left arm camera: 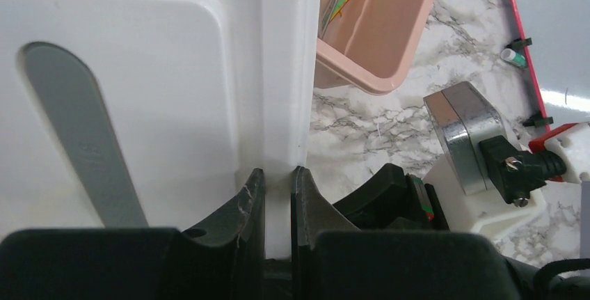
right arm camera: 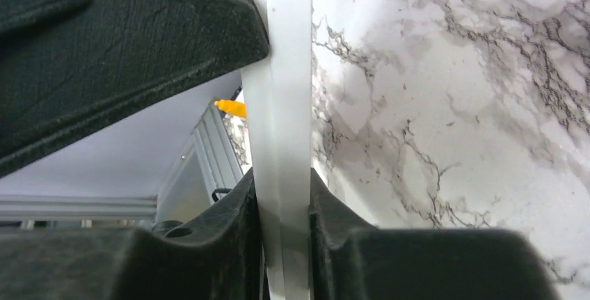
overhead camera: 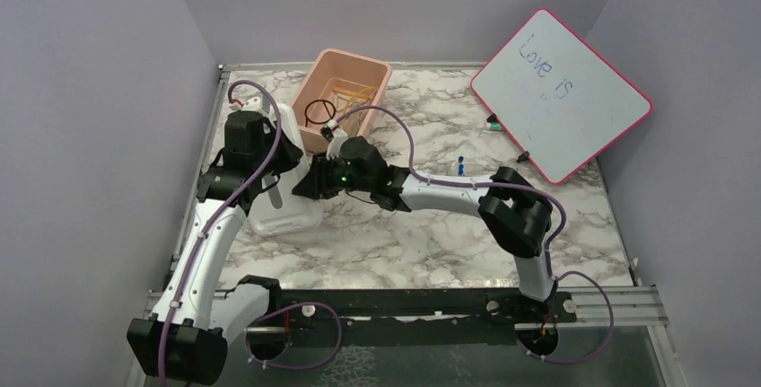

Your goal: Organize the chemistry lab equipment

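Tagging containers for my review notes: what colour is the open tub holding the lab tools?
The tub is pink; the top external view shows it best.

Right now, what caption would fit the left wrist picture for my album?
The left gripper pinches the edge of the white lid, with the pink tub just beyond.

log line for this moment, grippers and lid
left gripper: shut on white lid | right gripper: shut on white lid | pink tub: uncovered, metal tongs inside
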Controlling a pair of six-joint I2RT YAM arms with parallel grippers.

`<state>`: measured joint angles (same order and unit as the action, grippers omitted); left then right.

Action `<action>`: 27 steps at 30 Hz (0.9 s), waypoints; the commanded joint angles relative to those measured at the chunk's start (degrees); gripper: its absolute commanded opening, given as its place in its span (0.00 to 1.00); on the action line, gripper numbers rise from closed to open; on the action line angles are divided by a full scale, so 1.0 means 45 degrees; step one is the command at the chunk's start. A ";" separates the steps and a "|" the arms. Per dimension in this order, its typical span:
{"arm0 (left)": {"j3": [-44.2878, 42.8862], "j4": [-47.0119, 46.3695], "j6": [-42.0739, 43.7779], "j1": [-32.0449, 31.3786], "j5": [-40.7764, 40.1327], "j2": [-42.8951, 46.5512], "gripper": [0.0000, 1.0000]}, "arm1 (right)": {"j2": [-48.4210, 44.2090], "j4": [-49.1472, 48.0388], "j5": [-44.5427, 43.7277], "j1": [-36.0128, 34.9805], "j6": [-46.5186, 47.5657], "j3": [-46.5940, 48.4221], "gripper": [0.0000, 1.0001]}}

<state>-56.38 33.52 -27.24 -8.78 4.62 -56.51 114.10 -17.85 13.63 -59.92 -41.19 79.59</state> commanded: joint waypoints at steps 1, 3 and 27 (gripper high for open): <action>-0.0858 0.0121 -0.0079 -0.0096 0.0156 0.0440 0.00 | -0.0232 -0.1813 0.0388 -0.0086 -0.0751 -0.0503 0.17; -0.1142 0.0215 -0.0032 -0.0101 0.0136 0.0445 0.03 | -0.0487 -0.2168 0.0254 -0.0088 -0.0981 -0.0653 0.07; -0.8628 0.0635 0.1750 -0.0101 -0.1906 -0.1614 0.82 | -0.2873 -0.1875 -0.1758 0.0681 -0.0807 0.0475 0.01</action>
<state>-92.25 36.25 -21.91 -9.13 -0.25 -62.50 104.40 -24.93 10.37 -59.02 -43.92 78.91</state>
